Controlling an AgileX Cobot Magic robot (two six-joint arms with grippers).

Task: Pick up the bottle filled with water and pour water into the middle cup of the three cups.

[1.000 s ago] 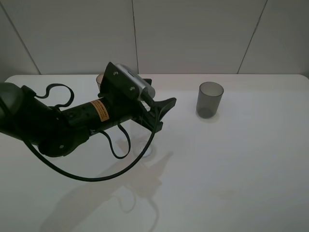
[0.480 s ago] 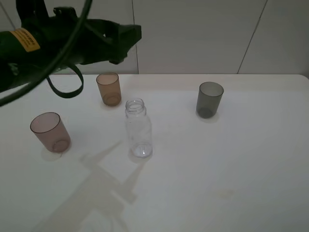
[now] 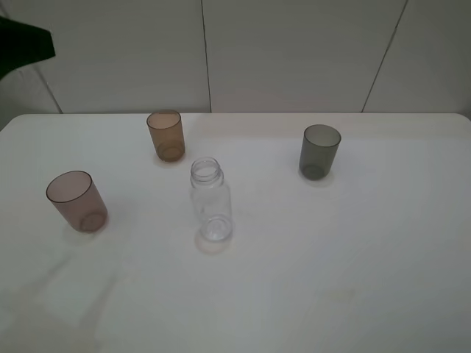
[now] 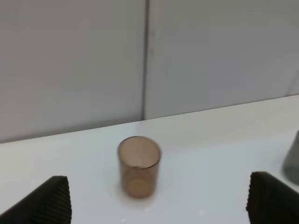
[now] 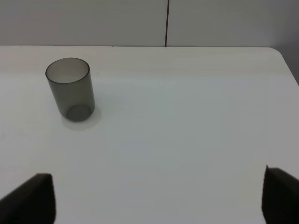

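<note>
The clear capless bottle (image 3: 210,200) stands upright on the white table (image 3: 338,250), free of both grippers. Behind it to the left is the amber middle cup (image 3: 165,135), which also shows in the left wrist view (image 4: 138,166). The pinkish-mauve cup (image 3: 76,201) stands at the left and the dark grey cup (image 3: 320,151) at the right; the grey one also shows in the right wrist view (image 5: 70,89). My left gripper (image 4: 161,205) is open and empty, facing the amber cup from a distance. My right gripper (image 5: 156,198) is open and empty, well back from the grey cup.
A dark part of the left arm (image 3: 26,44) shows only at the top-left corner of the exterior view. A white panelled wall (image 3: 294,51) stands behind the table. The table's right edge (image 5: 289,70) shows in the right wrist view.
The left arm, which was low over the bottle, has lifted up and away to the upper left, almost out of view. The bottle and cups stand uncovered and unmoved.
</note>
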